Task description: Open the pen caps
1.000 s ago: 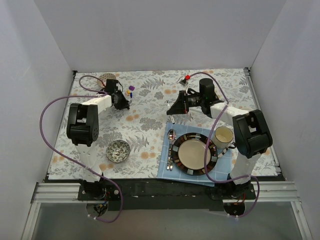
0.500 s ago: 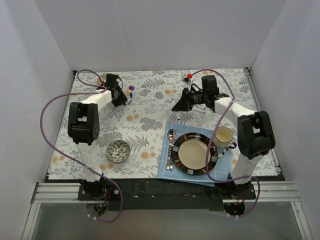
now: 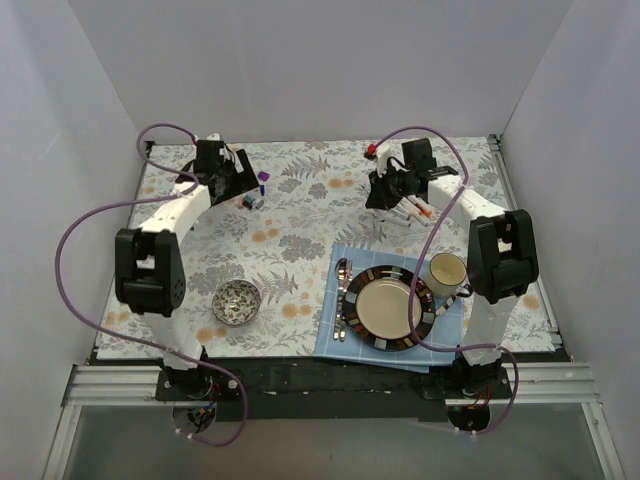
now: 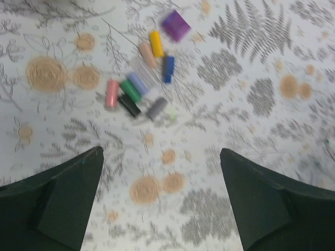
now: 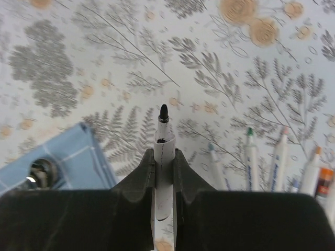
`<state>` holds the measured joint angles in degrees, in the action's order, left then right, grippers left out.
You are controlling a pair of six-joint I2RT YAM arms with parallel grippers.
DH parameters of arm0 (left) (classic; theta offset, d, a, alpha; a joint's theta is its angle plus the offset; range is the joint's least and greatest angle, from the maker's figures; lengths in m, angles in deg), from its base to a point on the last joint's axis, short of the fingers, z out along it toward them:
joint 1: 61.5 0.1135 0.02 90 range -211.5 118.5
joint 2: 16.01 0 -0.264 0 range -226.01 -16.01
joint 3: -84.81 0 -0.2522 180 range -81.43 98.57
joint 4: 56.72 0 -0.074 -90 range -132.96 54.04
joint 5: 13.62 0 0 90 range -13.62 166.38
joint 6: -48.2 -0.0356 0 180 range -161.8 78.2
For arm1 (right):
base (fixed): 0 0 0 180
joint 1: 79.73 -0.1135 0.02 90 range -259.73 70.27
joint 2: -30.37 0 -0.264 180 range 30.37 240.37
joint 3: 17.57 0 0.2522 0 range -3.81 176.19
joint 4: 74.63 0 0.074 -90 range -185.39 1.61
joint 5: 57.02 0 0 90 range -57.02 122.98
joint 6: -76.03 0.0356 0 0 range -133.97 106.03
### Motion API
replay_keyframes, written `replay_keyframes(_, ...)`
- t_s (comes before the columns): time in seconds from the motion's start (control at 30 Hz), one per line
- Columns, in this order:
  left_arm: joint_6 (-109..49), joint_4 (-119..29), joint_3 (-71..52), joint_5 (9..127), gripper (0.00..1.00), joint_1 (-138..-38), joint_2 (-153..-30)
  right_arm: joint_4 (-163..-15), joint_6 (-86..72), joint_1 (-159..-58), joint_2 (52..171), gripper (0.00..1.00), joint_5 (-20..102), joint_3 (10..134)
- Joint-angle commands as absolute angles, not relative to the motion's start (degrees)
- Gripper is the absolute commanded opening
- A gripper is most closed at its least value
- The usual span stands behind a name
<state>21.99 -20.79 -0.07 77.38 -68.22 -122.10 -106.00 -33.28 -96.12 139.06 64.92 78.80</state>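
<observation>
Several loose pen caps (image 4: 138, 83) lie in a cluster on the floral cloth: purple (image 4: 175, 25), yellow, blue, green, pink, black (image 4: 128, 105) and grey. My left gripper (image 4: 162, 209) hangs open above and just short of them, nothing between its fingers (image 4: 68, 198). In the top view it (image 3: 238, 186) is at the far left beside the caps (image 3: 250, 200). My right gripper (image 5: 164, 157) is shut on a white-barrelled pen (image 5: 163, 133) whose bare black tip points at the cloth. Several uncapped pens (image 5: 251, 151) lie to its right, in the top view (image 3: 415, 209) beside that gripper (image 3: 382, 195).
A blue placemat (image 3: 335, 335) at the near right bears a dark-rimmed plate (image 3: 357, 285), a mug (image 3: 447, 271), and a spoon and fork (image 3: 342, 295). A small patterned bowl (image 3: 237, 301) sits near left. White walls enclose the table. The placemat corner (image 5: 68, 157) shows below the right gripper.
My left gripper has opened and drawn back above the caps, its arm swung toward the far left. My right gripper has carried the pen toward the back, over by the lying pens.
</observation>
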Motion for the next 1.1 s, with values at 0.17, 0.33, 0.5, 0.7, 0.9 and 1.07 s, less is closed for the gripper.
replay_keyframes(0.17, 17.5, -29.0, -17.3, 67.5, 0.98, -66.2, -102.1, -114.6, -49.5, -97.0, 144.9, 0.11, 40.8, 85.0)
replay_keyframes(0.33, 17.3, -29.9, -20.6, 70.1, 0.98, -65.6, -96.9, -114.6, -51.9, -97.1, 145.8, 0.28, 37.7, 85.1)
replay_keyframes(0.5, 19.3, -30.7, -22.9, 67.4, 0.98, -63.7, -96.2, -114.1, -52.0, -97.2, 146.3, 0.47, 35.9, 85.0)
replay_keyframes(0.7, 25.4, -33.5, -26.8, 66.5, 0.98, -57.0, -94.2, -112.6, -50.5, -97.2, 140.4, 0.49, 41.1, 82.7)
replay_keyframes(0.9, 32.6, -37.8, -29.9, 61.5, 0.98, -46.5, -96.4, -105.5, -46.4, -97.2, 129.4, 0.50, 60.9, 73.6)
replay_keyframes(1.07, 33.4, -37.2, -26.0, 62.8, 0.79, -43.0, -104.8, -101.8, -41.4, -97.4, 125.0, 0.48, 75.5, 70.2)
